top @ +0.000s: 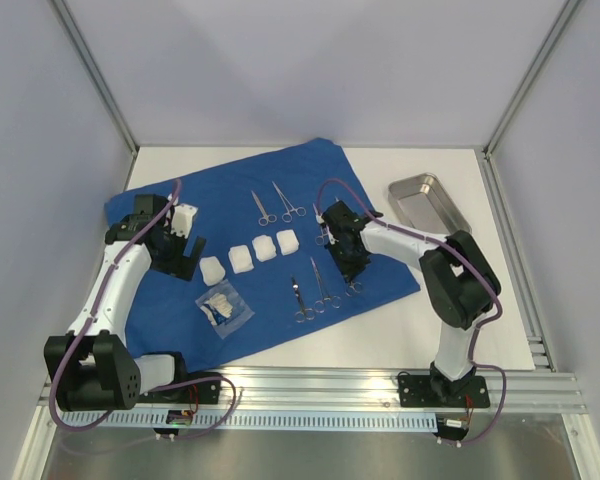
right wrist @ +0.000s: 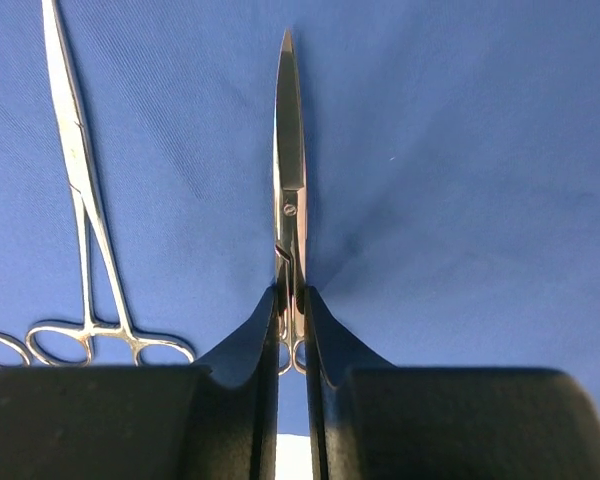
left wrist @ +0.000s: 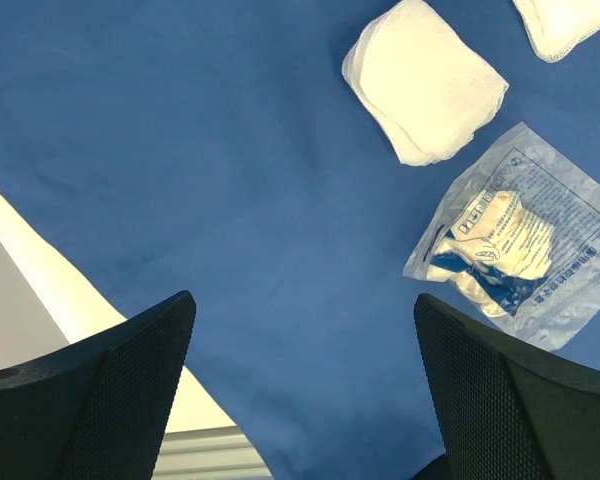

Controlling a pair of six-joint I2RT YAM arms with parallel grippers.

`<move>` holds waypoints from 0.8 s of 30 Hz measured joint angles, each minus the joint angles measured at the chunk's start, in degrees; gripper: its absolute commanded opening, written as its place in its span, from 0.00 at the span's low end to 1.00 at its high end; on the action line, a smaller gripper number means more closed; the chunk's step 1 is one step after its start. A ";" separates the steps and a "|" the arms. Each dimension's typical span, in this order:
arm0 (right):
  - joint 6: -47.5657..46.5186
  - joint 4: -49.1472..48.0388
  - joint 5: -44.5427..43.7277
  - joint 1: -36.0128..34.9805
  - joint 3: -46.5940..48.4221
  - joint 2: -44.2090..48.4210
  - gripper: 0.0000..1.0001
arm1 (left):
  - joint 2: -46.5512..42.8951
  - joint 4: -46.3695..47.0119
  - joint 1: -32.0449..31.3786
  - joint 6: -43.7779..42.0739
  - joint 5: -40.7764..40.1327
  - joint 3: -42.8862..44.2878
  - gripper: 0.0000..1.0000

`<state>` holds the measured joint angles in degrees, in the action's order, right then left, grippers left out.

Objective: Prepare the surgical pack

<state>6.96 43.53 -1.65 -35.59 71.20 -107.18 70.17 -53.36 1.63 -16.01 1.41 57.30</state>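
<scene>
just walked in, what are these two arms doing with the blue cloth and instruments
The right tool is pinching a pair of scissors over the spread blue drape. The left tool hangs open over the drape near the gauze squares. The steel tray sits empty beside the drape.

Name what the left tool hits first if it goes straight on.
Most likely bare blue drape, right ahead of the open left tool; gauze square and clear packet lie off to one side.

Overhead from behind — both wrist views close above the drape [top: 300, 170].
</scene>
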 measured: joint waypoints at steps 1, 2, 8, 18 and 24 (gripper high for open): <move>-0.24 -0.28 -0.15 0.00 0.00 0.17 0.00 | 0.00 0.00 0.00 0.00 0.00 0.00 1.00; -0.57 -0.68 -0.39 0.02 0.00 0.46 0.00 | 0.00 0.00 0.00 0.00 0.00 0.00 1.00; -2.05 -2.23 -0.22 0.92 0.26 1.31 0.00 | -0.13 -0.07 0.00 0.00 0.00 0.00 1.00; -9.68 -2.08 2.75 15.76 12.76 2.05 0.00 | -0.26 -0.92 0.00 -0.04 0.46 0.61 1.00; -19.32 -2.49 0.26 27.67 19.58 1.38 0.00 | 0.24 -1.44 0.00 -0.07 0.66 2.51 1.00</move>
<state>-12.36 41.04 -1.39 -7.92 90.78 -105.80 70.41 -54.81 1.63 -16.08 2.07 59.81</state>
